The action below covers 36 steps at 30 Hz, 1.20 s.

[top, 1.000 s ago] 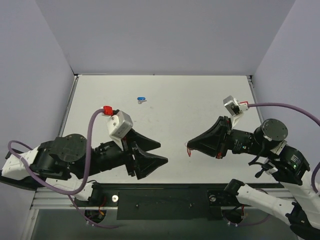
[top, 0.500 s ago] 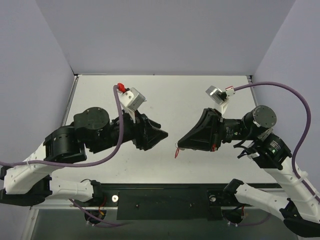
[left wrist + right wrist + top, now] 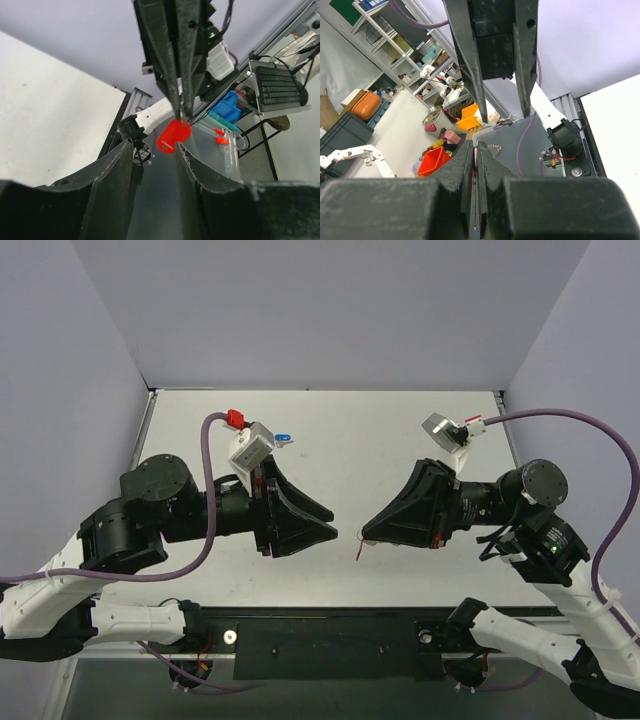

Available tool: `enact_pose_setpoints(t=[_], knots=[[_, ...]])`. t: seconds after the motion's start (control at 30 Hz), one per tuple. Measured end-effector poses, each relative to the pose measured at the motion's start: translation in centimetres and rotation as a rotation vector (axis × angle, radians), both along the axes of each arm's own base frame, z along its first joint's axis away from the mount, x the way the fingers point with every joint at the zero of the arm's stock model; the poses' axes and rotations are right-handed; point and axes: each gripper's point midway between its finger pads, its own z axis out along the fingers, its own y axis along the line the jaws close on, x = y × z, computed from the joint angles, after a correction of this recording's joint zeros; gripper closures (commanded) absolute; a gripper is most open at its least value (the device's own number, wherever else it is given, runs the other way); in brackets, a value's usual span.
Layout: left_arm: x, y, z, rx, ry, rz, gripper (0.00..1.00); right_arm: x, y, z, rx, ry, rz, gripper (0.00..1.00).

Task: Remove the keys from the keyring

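**Held aloft, one key lying apart**

Mid-frame in the top view, the right gripper [image 3: 366,536] is pinched tight on the red-tagged keyring [image 3: 173,136], which hangs above the table [image 3: 400,440]. The left gripper [image 3: 328,528] faces it, jaws apart and empty. A blue-headed key lies loose at the back of the table, but whether it came off this ring cannot be made out, so I can't judge how far the removal has got.

Lilac walls [image 3: 330,310] boxing in a white surface [image 3: 370,430]
Beyond: metal shelving [image 3: 375,25], an orange container [image 3: 363,105], a red bin [image 3: 436,160], a keyboard [image 3: 277,90].

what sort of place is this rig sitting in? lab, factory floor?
Probably a robotics lab or workshop. The white table sits in a lavender-panelled booth, and the wrist views show a keyboard on a stand, shelving and a red plastic bin beyond it.
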Motion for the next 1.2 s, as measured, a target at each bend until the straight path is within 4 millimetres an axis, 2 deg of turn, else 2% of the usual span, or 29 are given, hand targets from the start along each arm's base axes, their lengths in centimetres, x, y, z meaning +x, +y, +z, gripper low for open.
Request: enact_pose_setpoints(t=[0.1,0.2,0.43,0.6,1.2], knots=[[-0.5,0.0,1.2,-0.033,-0.008,-0.028,0.53,-0.3,0.1,-0.2,-0.009,0.001,0.010,1.00],[-0.7,-0.6,1.6,-0.045,-0.008,-0.049,0.54,-0.5,0.2,-0.6,-0.019,-0.002,0.017,1.00],[-0.5,-2.7,0.4,-0.012,0.028,-0.078,0.59,-0.5,0.1,-1.6,-0.058,-0.005,0.006,1.00],[-0.7,-2.8,0.5,-0.016,0.029,-0.090,0.64,-0.6,-0.1,-1.3,-0.061,-0.024,-0.009,1.00],[-1.6,-2.9,1.4,-0.051,0.058,-0.134,0.65,-0.6,-0.3,-0.9,-0.056,-0.047,-0.024,1.00]])
